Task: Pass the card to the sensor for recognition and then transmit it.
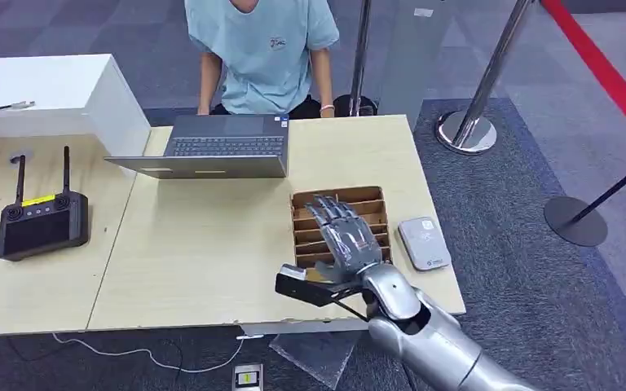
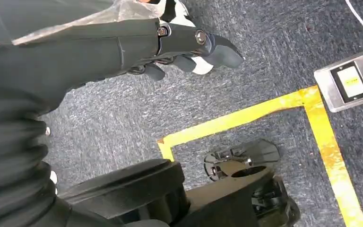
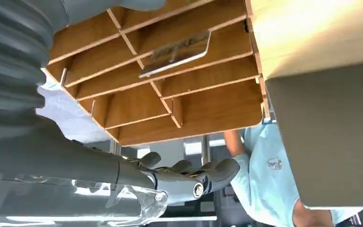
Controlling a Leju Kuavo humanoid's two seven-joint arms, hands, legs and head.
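The right robot hand (image 1: pixel 344 239) hovers over the wooden divided card box (image 1: pixel 341 225), which sits near the front right corner of the light wooden surface (image 1: pixel 204 261); its fingers are spread flat and apart, and it holds nothing. In the right wrist view a card (image 3: pixel 176 56) leans tilted inside one compartment of the box, next to a crossing divider. Just beside the box, toward the right edge of the surface, lies the grey card sensor (image 1: pixel 424 242), apart from the robot hand. At the far edge an open laptop (image 1: pixel 220 147) faces a person in a light blue shirt (image 1: pixel 261 49) seated behind it. On the adjoining surface to the left rests a black remote controller (image 1: pixel 41 220) with two antennas. The left robot hand (image 2: pixel 189 49) hangs above grey carpet (image 2: pixel 123 109) marked with yellow tape (image 2: pixel 246 116), its dark fingers extended with nothing in them
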